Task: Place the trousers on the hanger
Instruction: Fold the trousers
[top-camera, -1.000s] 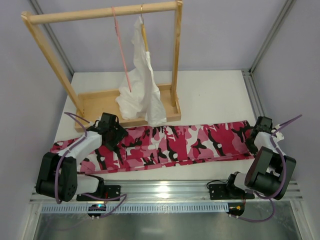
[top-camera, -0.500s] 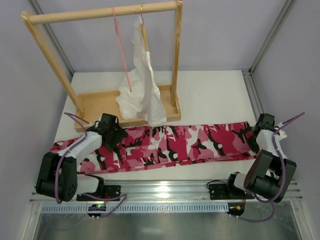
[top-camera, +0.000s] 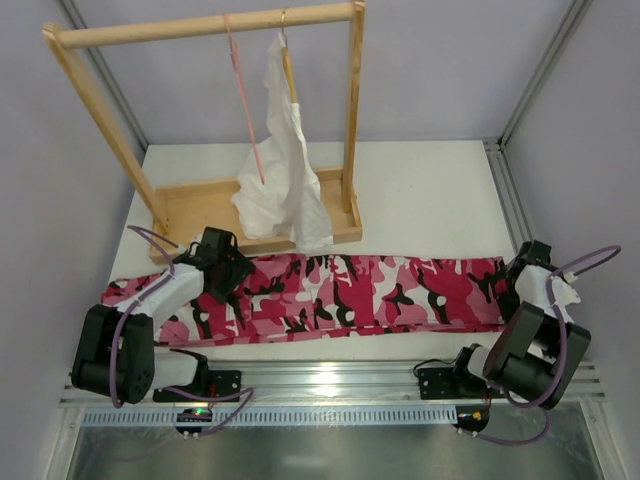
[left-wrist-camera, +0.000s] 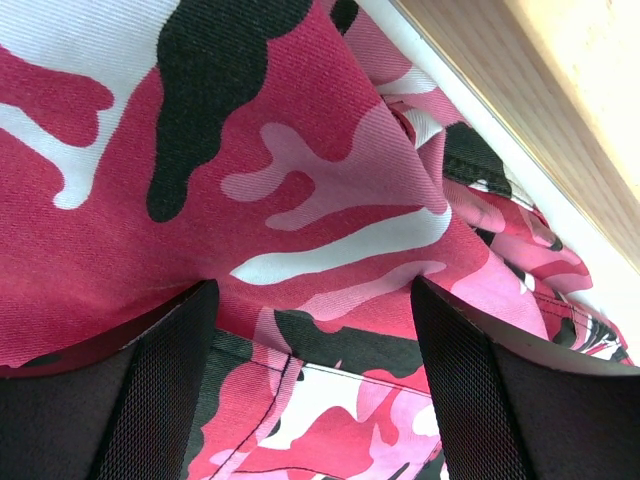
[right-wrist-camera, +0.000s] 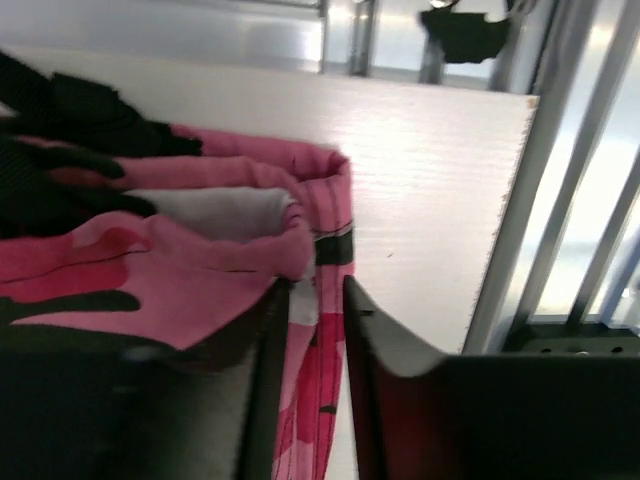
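Observation:
The camouflage trousers (top-camera: 350, 295) lie flat across the front of the table, stretched left to right. My left gripper (top-camera: 228, 287) stands open just above their left part, fingers spread wide over the cloth (left-wrist-camera: 300, 150). In the left wrist view the gripper (left-wrist-camera: 312, 300) has a broad stretch of the trousers under it. My right gripper (top-camera: 514, 286) is at their right end. In the right wrist view the gripper (right-wrist-camera: 315, 290) is shut on the pink hem of the trousers (right-wrist-camera: 150, 270). The thin pink hanger (top-camera: 245, 110) hangs from the rack's top bar, left of the white garment.
A wooden rack (top-camera: 200, 25) with a tray base (top-camera: 200, 205) stands at the back left. A white garment (top-camera: 280, 170) hangs there on a tan hanger (top-camera: 289, 70). A metal frame rail (right-wrist-camera: 560, 200) runs close beside the right gripper at the table's right edge.
The right gripper has moved right and toward the near edge with the hem, drawing the trousers' right end straighter. The left arm has not moved.

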